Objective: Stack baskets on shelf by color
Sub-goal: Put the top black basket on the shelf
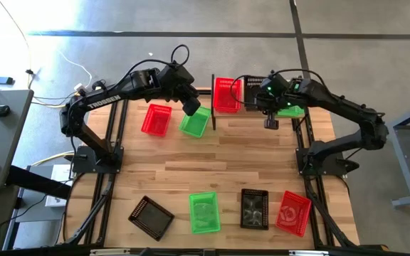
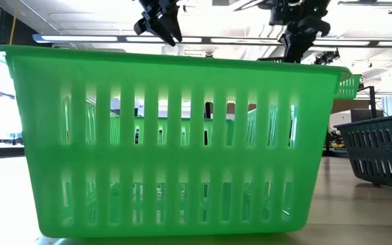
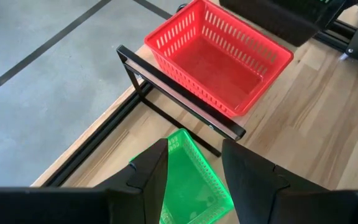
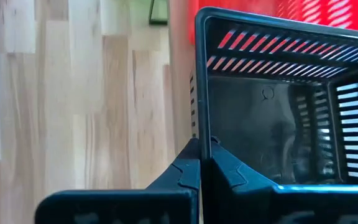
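2 dark grippers are at work over the far edge of the wood-plank table [image 1: 226, 171]. The left gripper [image 3: 194, 171] is part open and empty, high above a green perforated plastic basket [image 1: 194, 122], which lies on the table just beside the black-framed light-wood shelf [image 3: 179, 90]. The right gripper [image 4: 202, 163] has its fingers pressed together on the rim of a black mesh-walled plastic basket [image 4: 278, 118], held by the shelf next to a red mesh plastic basket [image 1: 226, 94] that rests on the shelf board. Near the right gripper another green basket [image 1: 290, 110] shows partly under the arm. A 2nd red basket [image 1: 156, 119] lies on the table just beside the green one under the left gripper. Along the near edge 4 more lie in a row, apart from each other: a black basket [image 1: 151, 216], a green one [image 1: 204, 212], a black one [image 1: 254, 208] and a red one [image 1: 293, 212].
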